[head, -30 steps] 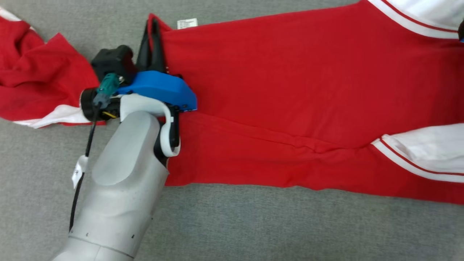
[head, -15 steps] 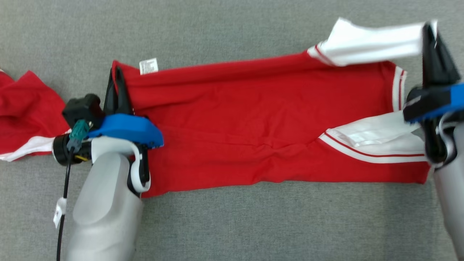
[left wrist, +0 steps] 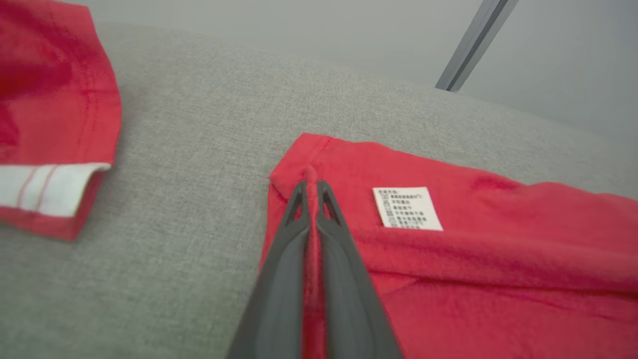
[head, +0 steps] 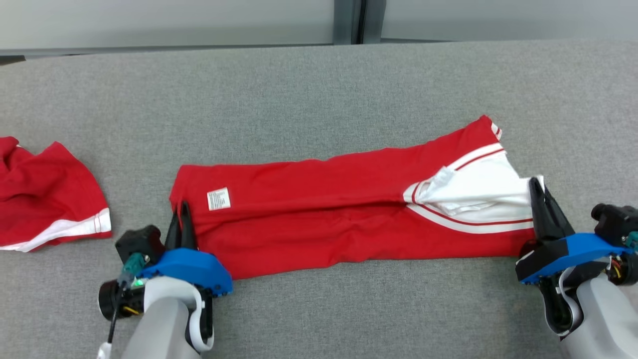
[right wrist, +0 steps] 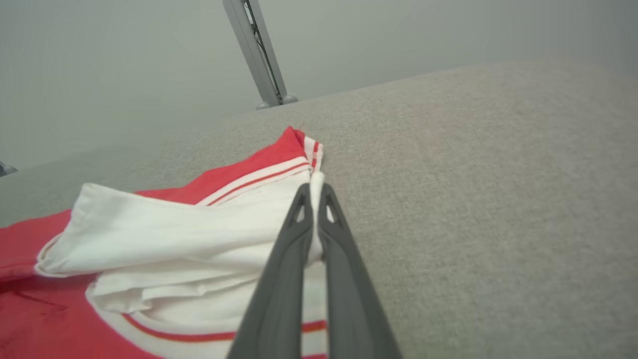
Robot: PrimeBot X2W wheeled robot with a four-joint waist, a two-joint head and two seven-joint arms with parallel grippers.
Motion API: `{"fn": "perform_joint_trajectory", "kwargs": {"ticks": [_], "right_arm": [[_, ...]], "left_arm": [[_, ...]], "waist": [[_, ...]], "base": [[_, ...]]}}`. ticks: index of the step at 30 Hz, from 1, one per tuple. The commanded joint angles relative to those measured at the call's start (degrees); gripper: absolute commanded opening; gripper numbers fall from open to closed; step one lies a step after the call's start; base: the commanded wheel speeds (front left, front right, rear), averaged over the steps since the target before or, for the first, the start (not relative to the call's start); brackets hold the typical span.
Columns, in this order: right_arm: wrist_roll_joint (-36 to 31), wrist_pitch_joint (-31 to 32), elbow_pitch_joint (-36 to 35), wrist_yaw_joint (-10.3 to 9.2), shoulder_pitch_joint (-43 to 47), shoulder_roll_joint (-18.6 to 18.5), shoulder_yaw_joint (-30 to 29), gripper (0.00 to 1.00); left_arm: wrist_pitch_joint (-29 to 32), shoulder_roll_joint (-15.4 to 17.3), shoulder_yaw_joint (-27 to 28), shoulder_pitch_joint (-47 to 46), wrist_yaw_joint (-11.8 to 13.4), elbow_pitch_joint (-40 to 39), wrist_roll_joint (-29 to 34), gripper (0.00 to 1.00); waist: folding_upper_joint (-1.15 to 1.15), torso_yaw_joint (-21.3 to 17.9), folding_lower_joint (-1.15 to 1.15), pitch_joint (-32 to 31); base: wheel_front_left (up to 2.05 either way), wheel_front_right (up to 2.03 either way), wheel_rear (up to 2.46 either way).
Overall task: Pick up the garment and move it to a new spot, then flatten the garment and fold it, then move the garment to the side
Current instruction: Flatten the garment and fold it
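Red garment (head: 324, 214) with white striped trim: lying folded lengthwise in a long band across the middle of the grey counter (head: 319, 85), white care label (head: 218, 199) facing up near its left end. At that end, left gripper (head: 181, 209): pinching fully closed on a raised ridge of red cloth just beside the label. At the opposite end, right gripper (head: 536, 187): clamping tight on a fold of white cloth, where the white part is lying bunched over the red. Second red cloth (head: 50, 199) with a white band: lying crumpled far to the left on the counter, well apart from the garment.
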Motion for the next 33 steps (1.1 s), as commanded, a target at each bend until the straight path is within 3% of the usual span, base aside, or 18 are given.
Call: {"fn": "perform_joint_trajectory", "kwargs": {"ticks": [1,2,3,10,22,23,24,25,26,27,33], "right_arm": [[-0.17,-0.31,1.36,-0.02,0.86,0.52,-0.72,0.05],[-0.24,-0.31,2.03,-0.02,0.80,0.62,-1.20,0.36],[-0.53,-0.31,2.52,-0.02,0.65,0.74,-1.42,1.00],[-1.27,-0.30,6.28,-0.01,-1.87,1.16,-3.10,1.00],[-4.59,0.22,23.89,0.02,-8.24,1.16,-0.17,1.00],[-4.36,0.63,25.07,0.06,-8.34,1.64,0.38,0.79],[-4.36,0.63,25.07,0.06,-8.34,1.64,0.38,0.79],[-4.00,0.73,26.07,0.07,-8.52,2.14,0.82,0.45],[-4.00,0.88,26.96,0.07,-8.54,2.53,1.65,0.28],[-3.73,1.20,27.73,0.07,-8.48,2.92,2.32,0.00],[-1.16,0.23,27.81,-0.01,-8.83,1.80,3.34,0.00]], "left_arm": [[-0.15,0.17,-0.85,1.38,0.75,-0.07,-0.91,0.20],[-0.15,0.12,-1.31,1.98,1.04,-0.19,-1.52,0.48],[-0.15,0.16,-1.83,2.54,1.33,-0.19,-1.71,1.00],[-0.15,0.10,-2.56,5.79,3.76,-5.24,-2.14,1.00],[-0.15,0.10,-4.65,8.19,4.61,-10.25,-0.81,1.00],[-0.15,0.10,-4.66,8.24,4.67,-10.37,-0.80,1.00],[-0.15,0.10,-4.66,8.24,4.67,-10.37,-0.80,1.00],[-0.15,0.09,-4.67,8.32,4.70,-10.45,-0.80,1.00],[-0.15,0.09,-4.71,8.41,4.72,-10.47,-0.82,1.00],[-0.15,0.10,-4.75,8.52,4.72,-10.45,-0.90,1.00],[-0.15,0.09,-4.79,8.83,4.57,-10.45,-0.62,1.00]], "waist": [[0.01,0.09,0.02,-0.75],[0.01,0.34,0.02,-1.02],[0.01,0.59,0.02,-1.27],[0.01,3.07,0.02,-2.21],[0.01,7.03,0.02,-1.92],[0.01,7.09,0.02,-1.89],[0.01,7.09,0.02,-1.89],[0.01,7.11,0.02,-1.87],[0.01,7.09,0.02,-1.89],[0.01,7.01,0.02,-1.91],[0.01,5.43,0.02,-3.03]], "base": [[0.00,0.00,0.00],[0.00,0.00,0.00],[0.00,0.00,0.00],[0.00,0.00,0.00],[0.00,0.00,0.00],[0.00,0.00,0.00],[0.00,0.00,0.00],[0.00,0.00,0.00],[0.00,0.00,0.00],[0.00,0.00,0.00],[0.00,0.00,0.00]]}}
